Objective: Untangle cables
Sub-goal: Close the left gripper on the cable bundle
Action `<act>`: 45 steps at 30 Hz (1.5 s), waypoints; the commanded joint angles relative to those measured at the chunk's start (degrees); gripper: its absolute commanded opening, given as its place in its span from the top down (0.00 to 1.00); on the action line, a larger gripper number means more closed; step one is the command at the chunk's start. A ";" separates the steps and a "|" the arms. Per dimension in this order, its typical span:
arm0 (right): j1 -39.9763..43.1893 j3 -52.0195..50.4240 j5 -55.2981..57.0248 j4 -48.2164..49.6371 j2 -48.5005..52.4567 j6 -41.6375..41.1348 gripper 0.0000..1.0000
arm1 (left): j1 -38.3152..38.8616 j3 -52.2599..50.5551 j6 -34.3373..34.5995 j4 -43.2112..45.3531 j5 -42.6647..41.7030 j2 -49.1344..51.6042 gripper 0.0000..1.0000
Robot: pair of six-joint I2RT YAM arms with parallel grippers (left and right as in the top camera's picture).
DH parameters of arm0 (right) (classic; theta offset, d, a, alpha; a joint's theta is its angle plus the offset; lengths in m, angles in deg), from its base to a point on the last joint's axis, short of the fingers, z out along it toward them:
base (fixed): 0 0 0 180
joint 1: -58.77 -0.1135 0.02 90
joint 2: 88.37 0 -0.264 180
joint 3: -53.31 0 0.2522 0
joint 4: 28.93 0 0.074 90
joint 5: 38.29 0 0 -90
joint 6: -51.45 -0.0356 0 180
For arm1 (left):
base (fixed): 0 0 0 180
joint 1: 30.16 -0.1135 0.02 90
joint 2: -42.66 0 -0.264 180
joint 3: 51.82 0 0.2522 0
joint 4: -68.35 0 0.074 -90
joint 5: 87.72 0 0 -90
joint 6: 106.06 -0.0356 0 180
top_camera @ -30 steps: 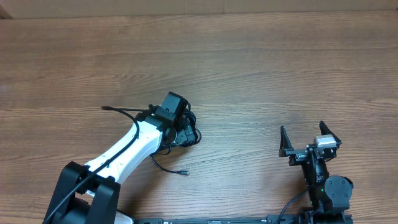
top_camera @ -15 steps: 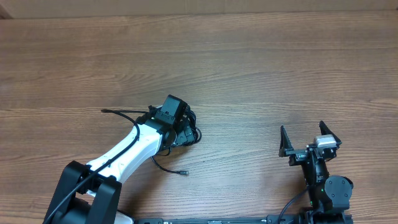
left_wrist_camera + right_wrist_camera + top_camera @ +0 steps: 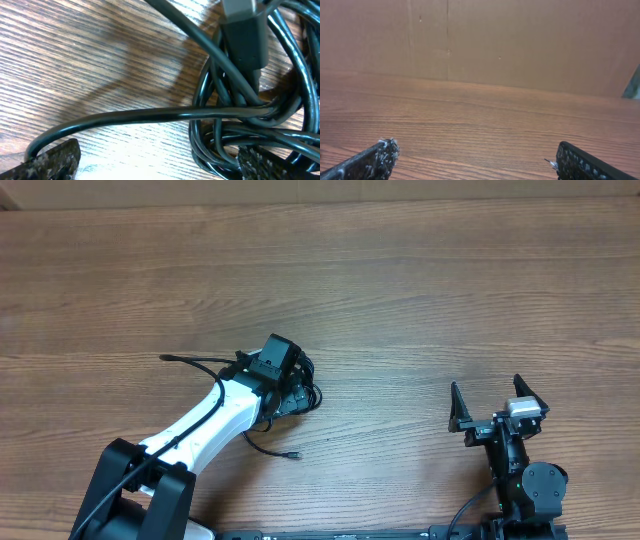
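Note:
The cables [image 3: 305,395] are thin black cords bunched in a tangle on the wooden table, left of centre. One end [image 3: 170,358] with a small plug [image 3: 292,453] lies toward the front. My left gripper [image 3: 292,388] is down on the tangle, mostly hiding it. In the left wrist view its fingers are spread wide [image 3: 160,162], and the looped cables [image 3: 250,115] with a plug body lie by the right finger. My right gripper [image 3: 495,402] is open and empty at the front right, also seen in the right wrist view [image 3: 485,160].
The wooden table [image 3: 420,290] stretches back to a cardboard wall [image 3: 520,40]. The left arm's white link [image 3: 200,425] lies diagonally over the front left.
The left gripper and the left arm's own cable have shifted slightly left; the front plug end moved a little too. The right arm has not moved.

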 commanded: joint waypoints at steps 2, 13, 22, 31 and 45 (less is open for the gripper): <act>0.33 -0.59 0.50 0.33 -0.46 0.24 0.00 | 0.39 -0.46 0.57 0.76 1.68 0.31 0.00; 0.33 -0.59 0.50 0.33 -0.46 0.24 0.00 | 0.39 -0.46 0.63 2.32 1.03 6.21 0.00; 0.33 -0.59 0.50 0.33 -0.46 0.24 0.00 | 0.37 -0.46 0.79 2.73 0.72 9.46 0.00; 0.33 -0.59 0.50 0.33 -0.46 0.24 0.00 | 0.37 -0.46 0.79 3.93 -0.76 9.46 0.01; 0.33 -0.59 0.50 0.31 -0.46 0.24 0.00 | 0.37 -0.44 -7.50 6.56 -2.73 9.46 0.96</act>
